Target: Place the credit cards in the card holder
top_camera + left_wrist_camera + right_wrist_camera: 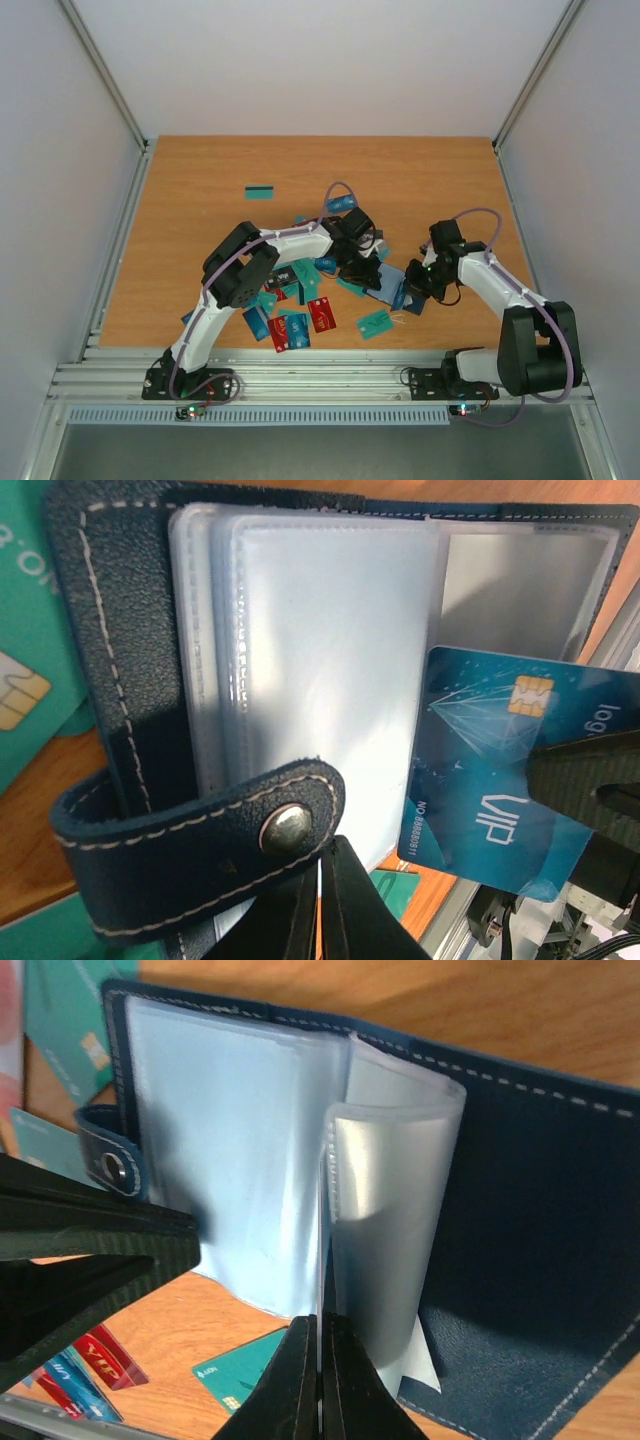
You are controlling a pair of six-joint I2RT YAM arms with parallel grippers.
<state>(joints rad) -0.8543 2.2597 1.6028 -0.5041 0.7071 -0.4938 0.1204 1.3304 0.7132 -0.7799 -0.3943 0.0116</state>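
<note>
From above, the open card holder (pixel 386 284) lay mid-table beside scattered credit cards (pixel 322 314), left gripper (pixel 361 271) and right gripper (pixel 413 291) meeting over it. Left wrist: left gripper sat closed by the clasp tab (pixel 200 845), its hold unclear; right gripper clamped a blue card (pixel 480 780). Right wrist: that card met the clear sleeves (pixel 390 1220) edge-on

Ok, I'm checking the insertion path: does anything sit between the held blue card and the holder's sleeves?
Nothing visible does. The blue card in the right fingers sits at the clear sleeves of the card holder; its clasp strap crosses only their far corner.
</note>
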